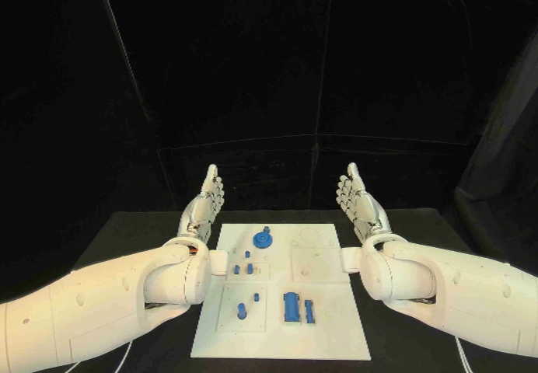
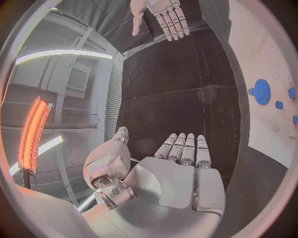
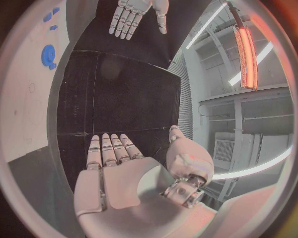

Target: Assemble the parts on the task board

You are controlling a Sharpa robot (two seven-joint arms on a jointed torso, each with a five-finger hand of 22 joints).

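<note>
Lying nearest on the black table: white task board, lengthwise toward the far edge.
Standing in near recesses of the board: tall blue block, slim blue part just beside it, small blue peg, smaller blue stud.
Standing mid-board: two short blue pegs and, tiny blue stud just beyond.
Lying toward the far end: blue gear, also seen at and; pale recesses beside it on the right half of the board.
Flanking the board, well off the parts: left hand, raised on edge, fingers straight and together, palm turned inward, holding nothing; same hand at and.
Opposite, mirrored: right hand, fingers extended, flat, holding nothing; same hand at and.
Touching neither board nor parts, both hands.
</note>
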